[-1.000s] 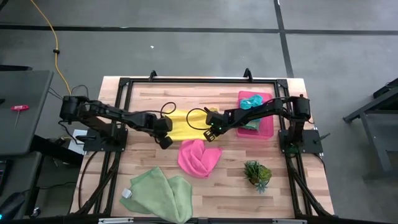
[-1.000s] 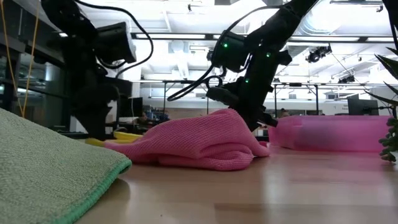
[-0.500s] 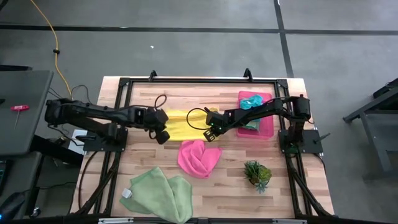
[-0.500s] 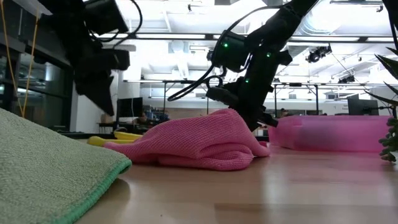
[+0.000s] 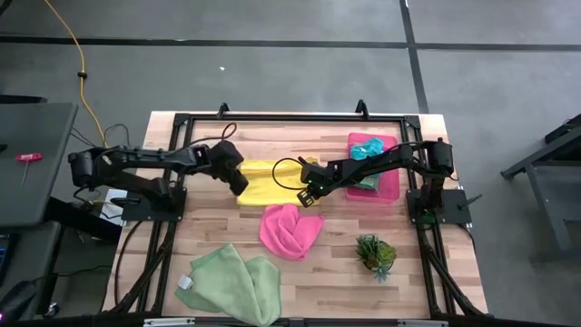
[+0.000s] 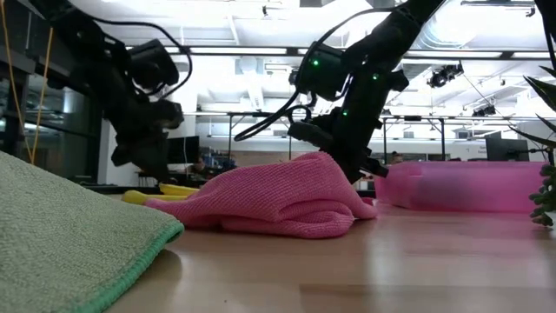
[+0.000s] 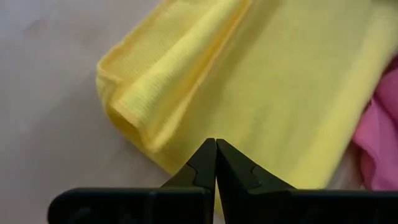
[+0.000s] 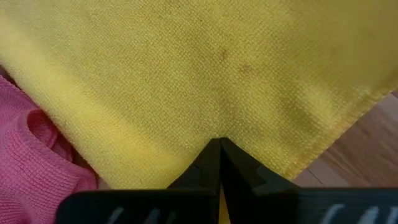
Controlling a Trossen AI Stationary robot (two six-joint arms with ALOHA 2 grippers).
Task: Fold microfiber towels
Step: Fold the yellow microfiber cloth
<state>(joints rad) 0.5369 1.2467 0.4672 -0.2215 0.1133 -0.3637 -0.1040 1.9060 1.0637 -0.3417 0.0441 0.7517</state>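
Lying between both closed end effectors, left point(image 5: 241, 184) and right point(image 5: 309, 196): yellow towel point(image 5: 268, 182).

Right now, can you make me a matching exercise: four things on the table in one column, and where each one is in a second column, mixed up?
Things:
1. yellow towel
2. hot pink towel
3. pale green towels
4. teal towel

Places:
A. in the pink tray
B. near front edge, on the left arm's side
C. between the two shut pincers, left pincer and right pincer
D. table middle, just in front of the yellow one

Pairs: 1-C, 2-D, 3-B, 4-A
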